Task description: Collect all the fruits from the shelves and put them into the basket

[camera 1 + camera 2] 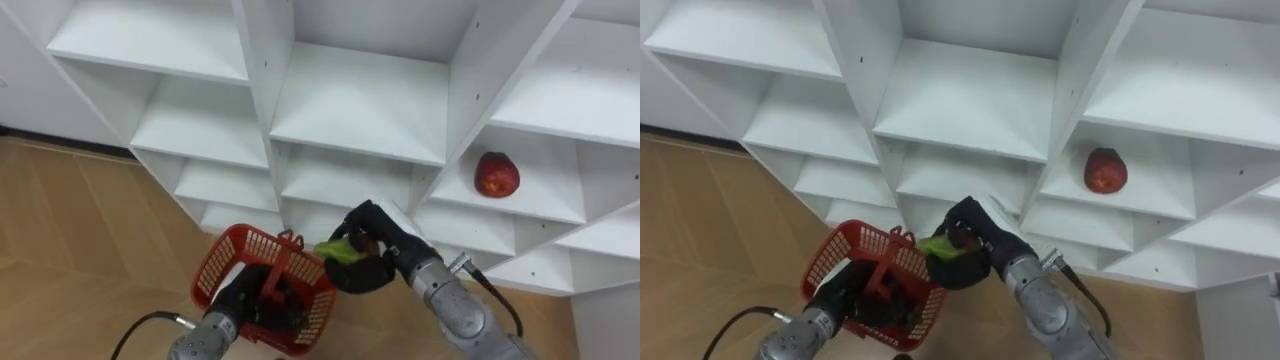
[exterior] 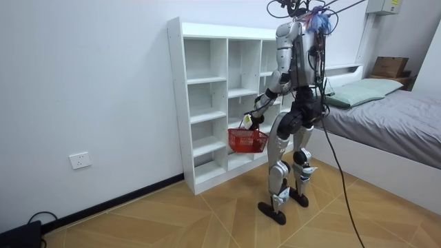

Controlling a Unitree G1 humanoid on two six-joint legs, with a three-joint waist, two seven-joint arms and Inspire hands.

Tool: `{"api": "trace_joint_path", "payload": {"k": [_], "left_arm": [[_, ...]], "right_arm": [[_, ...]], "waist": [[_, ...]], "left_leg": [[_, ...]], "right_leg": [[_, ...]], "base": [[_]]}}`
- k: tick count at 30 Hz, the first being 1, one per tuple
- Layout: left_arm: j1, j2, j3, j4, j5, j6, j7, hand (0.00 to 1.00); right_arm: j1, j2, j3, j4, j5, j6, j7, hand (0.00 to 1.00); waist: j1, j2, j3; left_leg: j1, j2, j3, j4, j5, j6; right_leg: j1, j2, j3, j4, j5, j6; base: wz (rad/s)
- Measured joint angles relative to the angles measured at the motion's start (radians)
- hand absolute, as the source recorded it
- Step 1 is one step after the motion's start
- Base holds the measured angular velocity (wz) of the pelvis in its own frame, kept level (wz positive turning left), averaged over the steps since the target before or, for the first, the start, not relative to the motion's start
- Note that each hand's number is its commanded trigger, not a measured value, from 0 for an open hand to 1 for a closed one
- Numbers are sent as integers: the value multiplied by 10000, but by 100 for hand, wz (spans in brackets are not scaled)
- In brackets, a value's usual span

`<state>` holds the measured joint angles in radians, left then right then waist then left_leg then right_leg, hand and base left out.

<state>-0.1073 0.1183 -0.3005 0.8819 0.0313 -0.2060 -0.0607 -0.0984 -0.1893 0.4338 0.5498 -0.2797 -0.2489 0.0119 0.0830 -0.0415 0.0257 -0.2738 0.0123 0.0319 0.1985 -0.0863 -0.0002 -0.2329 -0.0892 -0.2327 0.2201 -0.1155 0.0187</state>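
Now: green fruit poised over basket; 1 red apple waits on a closet shelf.
Right hand curls round the fruit just above the rim, prob. to drop it in; left hand grips the handle, keeping basket underneath.

Arms low and forward, left hand beside right hand, fingers curled.

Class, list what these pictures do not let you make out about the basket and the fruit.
1. Inside of the red basket: eye views, its mesh wall and the left hand on its handle block it.
2. Kind of green fruit: eye views, the right hand covers most of it.
3. Same fruit, room view: too small to tell its shape.
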Motion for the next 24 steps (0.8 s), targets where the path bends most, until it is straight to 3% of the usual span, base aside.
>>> {"api": "trace_joint_path", "payload": {"k": [5, 24], "left_arm": [[-32, -62, 0, -59, -17, -315, -374, 100], [-10, -60, -232, -60, -814, -361, -911, 100]], "right_arm": [[110, -55, 27, 446, -184, -3, 244, 100], [65, 5, -132, 1145, -409, 10, 345, 100]], "waist": [[-97, 0, -11], [-271, 31, -31]], "left_leg": [[-162, 13, 105, -4, 0, 1], [-122, 27, 121, 127, 7, 5]], "right_leg": [[-217, 8, 96, 24, 1, -1], [-185, -1, 116, 175, -1, -5]], "base": [[-5], [0]]}}
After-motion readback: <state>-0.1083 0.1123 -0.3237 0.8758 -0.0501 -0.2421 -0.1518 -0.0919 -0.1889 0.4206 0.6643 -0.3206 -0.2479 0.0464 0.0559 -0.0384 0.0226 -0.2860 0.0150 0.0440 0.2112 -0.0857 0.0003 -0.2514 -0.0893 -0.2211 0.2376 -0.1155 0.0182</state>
